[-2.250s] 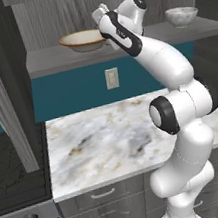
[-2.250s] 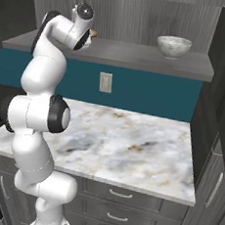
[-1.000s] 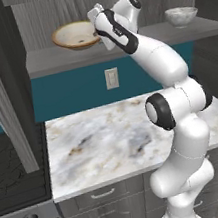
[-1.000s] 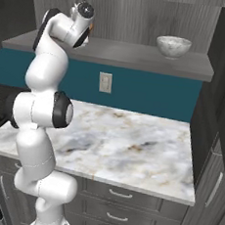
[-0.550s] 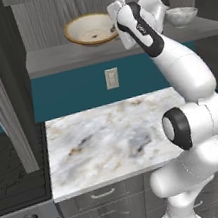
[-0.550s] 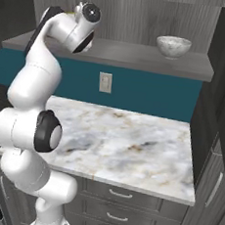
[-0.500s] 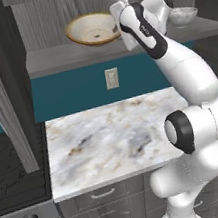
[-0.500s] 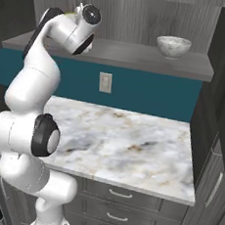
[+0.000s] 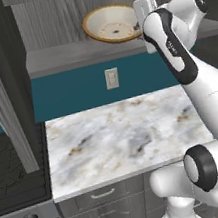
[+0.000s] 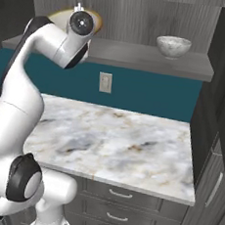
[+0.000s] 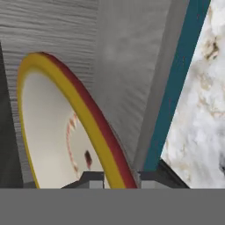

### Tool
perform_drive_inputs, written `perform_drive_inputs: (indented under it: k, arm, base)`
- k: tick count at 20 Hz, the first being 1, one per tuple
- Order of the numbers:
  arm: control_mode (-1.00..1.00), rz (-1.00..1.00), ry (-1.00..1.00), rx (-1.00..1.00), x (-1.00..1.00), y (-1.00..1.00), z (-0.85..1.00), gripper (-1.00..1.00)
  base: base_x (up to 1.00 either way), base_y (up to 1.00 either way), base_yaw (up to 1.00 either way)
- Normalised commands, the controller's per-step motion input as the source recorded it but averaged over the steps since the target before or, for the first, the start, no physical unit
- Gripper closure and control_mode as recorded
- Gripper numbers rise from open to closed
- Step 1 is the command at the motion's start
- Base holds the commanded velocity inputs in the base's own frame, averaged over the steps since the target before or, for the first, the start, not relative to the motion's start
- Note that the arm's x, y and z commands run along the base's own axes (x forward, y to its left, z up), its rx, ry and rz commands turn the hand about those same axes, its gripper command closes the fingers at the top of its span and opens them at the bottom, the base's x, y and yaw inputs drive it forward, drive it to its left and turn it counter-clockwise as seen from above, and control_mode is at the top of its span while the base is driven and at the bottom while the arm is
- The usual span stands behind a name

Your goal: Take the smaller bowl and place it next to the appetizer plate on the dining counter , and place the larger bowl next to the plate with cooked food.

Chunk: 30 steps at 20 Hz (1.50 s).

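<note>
The larger bowl [image 9: 111,23], cream inside with an orange-brown rim, hangs tilted on edge above the grey wall shelf [image 9: 61,58]. My gripper [image 9: 143,11] is shut on its right rim. In the hand view the rim of the bowl [image 11: 83,110] runs down between my fingertips [image 11: 92,179], the gripper [image 11: 116,180] pinching it. From the right the bowl [image 10: 97,20] peeks out behind my arm. The smaller bowl [image 10: 173,46], marbled grey-white, stands upright at the right end of the shelf [image 10: 130,55]. The appetizer plate, the plate with cooked food and the dining counter are out of view.
A marble worktop [image 9: 115,135] over grey drawers lies below the shelf, with a teal backsplash and a wall outlet [image 9: 111,78]. A dark stove [image 9: 15,168] adjoins it on the left. A tall dark cabinet [image 10: 221,121] closes off the right side.
The larger bowl has come up off the shelf and tipped onto its edge, carried rightward in the gripper. The arm has swung right, its elbow sinking lower. The smaller bowl stayed put.
</note>
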Motion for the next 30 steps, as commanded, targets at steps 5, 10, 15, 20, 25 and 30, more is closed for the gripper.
perform_drive_inputs:
  k: [5, 10, 15, 20, 25, 30]
  arm:
    - [-1.00, -0.01, 0.24, -0.05, -1.00, -0.43, 0.36, 1.00]
    - [-1.00, -0.03, -0.03, -0.04, -1.00, -0.41, 0.01, 1.00]
    - [-1.00, -0.14, -0.17, 0.00, -1.00, -0.36, -0.30, 1.00]
    - [-1.00, -0.20, 0.02, -0.03, -1.00, -0.01, -0.40, 1.00]
    - [-1.00, -0.21, 0.01, 0.04, -0.87, 0.00, -0.29, 1.00]
    - [-1.00, -0.19, -0.14, 0.26, -0.55, 0.06, -0.33, 1.00]
  base:
    - [0.00, 0.00, 0.00]
    - [0.00, 0.00, 0.00]
    - [0.00, 0.00, 0.00]
    - [0.00, 0.00, 0.00]
    - [0.00, 0.00, 0.00]
    - [0.00, 0.00, 0.00]
